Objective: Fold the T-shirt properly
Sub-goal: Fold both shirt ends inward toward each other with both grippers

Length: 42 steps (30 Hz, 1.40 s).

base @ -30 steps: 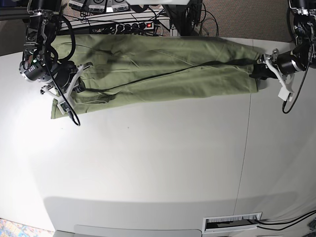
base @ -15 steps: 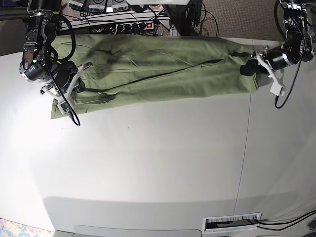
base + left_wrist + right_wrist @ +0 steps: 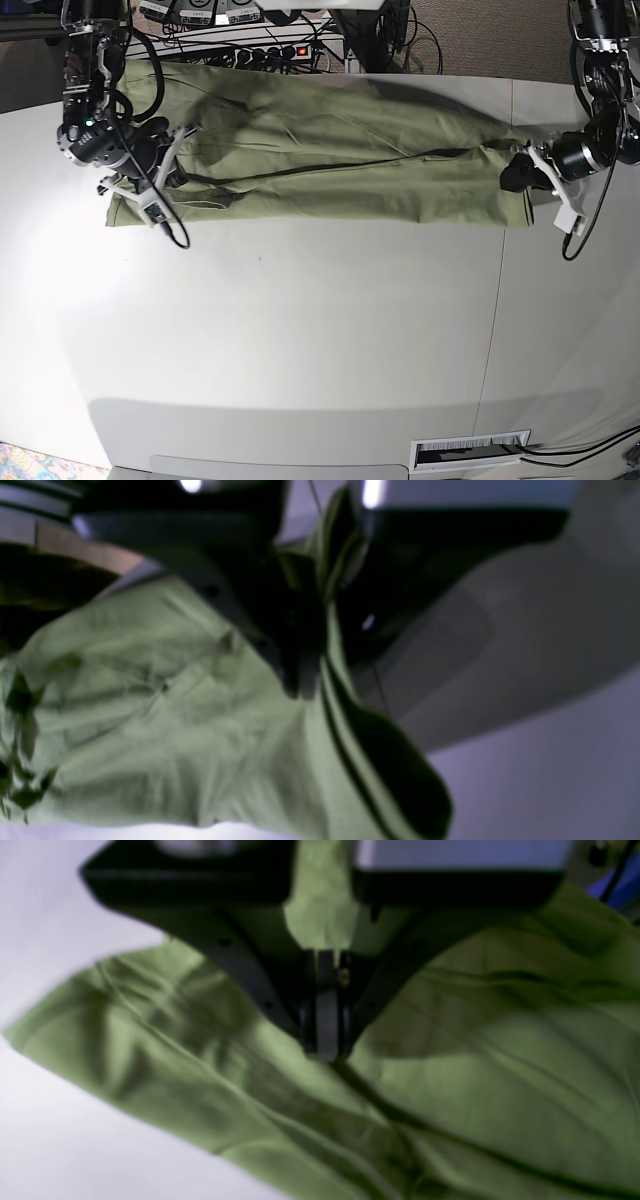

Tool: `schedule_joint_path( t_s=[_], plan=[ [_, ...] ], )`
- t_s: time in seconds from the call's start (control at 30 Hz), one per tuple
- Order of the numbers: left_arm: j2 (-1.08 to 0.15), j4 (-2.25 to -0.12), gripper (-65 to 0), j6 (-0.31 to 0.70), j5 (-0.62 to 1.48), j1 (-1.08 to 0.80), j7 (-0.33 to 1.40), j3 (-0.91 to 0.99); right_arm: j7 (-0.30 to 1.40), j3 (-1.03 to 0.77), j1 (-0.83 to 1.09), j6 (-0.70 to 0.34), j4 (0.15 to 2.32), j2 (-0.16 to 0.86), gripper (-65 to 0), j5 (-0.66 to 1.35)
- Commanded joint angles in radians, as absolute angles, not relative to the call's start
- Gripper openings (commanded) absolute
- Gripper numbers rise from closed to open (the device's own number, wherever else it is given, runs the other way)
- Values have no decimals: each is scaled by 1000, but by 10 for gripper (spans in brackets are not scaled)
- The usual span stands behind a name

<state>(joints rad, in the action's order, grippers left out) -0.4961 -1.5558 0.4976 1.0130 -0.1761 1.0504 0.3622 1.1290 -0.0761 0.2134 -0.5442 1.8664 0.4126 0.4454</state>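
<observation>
1. Pale tabletop point(image 3: 300, 330) is filling the lower frame; T-shirt point(image 3: 350, 195) is lying as a wide band across the top.
2. Left gripper point(image 3: 322, 680), upper right, is clamping the shirt's end, presumably for drawing it taut or folding.
3. Right gripper point(image 3: 327, 1045), upper left, is keeping tips together over cloth, perhaps anchoring; any pinched fabric is escaping view.

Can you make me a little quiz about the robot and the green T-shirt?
1. True or false: the T-shirt is all one plain colour.
2. Which tool has cloth pinched between its tips: the left tool or the right tool?
3. Fill in the gap: in the base view, the vent is near the ____ edge of the picture.

Key: 1 true; 2 the left tool; 3 bottom.
</observation>
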Motion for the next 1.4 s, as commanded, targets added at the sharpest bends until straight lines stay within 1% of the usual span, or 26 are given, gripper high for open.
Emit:
schedule_joint_path(
  t_s=[0.0, 0.17, 0.3, 0.4, 0.57, 0.7, 0.83, 0.93, 1.03, 1.17, 1.37],
  plan=[
    [-513, -1570, -650, 501, 1032, -162, 1039, 370, 1097, -59, 204, -545, 1864, 426, -650, 427],
    [-513, -1570, -650, 501, 1048, -152, 1042, 370, 1011, 27, 202, -543, 1794, 426, -650, 336],
    [-517, -1577, -650, 519, 1109, -133, 1098, 370, 962, 34, 198, -542, 1771, 424, -650, 308],
    [-524, -1592, -650, 521, 1124, -130, 1100, 370, 927, 34, 189, -542, 1771, 424, -650, 294],
    [-527, -1662, -650, 521, 1177, -131, 1149, 370, 919, 34, 149, -542, 1771, 420, -650, 294],
    [-527, -1755, -650, 528, 1192, -151, 1151, 370, 917, 34, 126, -543, 1771, 383, -650, 293],
    [-527, -1859, -650, 556, 1212, -173, 1150, 370, 916, 34, 116, -544, 1771, 329, -650, 265],
    [-521, -1901, -650, 574, 1221, -175, 1126, 370, 918, 34, 116, -543, 1771, 308, -650, 256],
    [-486, -1921, -650, 574, 1242, -174, 1098, 370, 919, 34, 116, -543, 1771, 304, -650, 257],
    [-405, -1922, -650, 579, 1258, -174, 1073, 369, 923, 34, 116, -543, 1771, 305, -650, 257],
    [-302, -1922, -650, 586, 1258, -175, 1076, 369, 942, 34, 116, -543, 1771, 305, -650, 257]
  ],
)
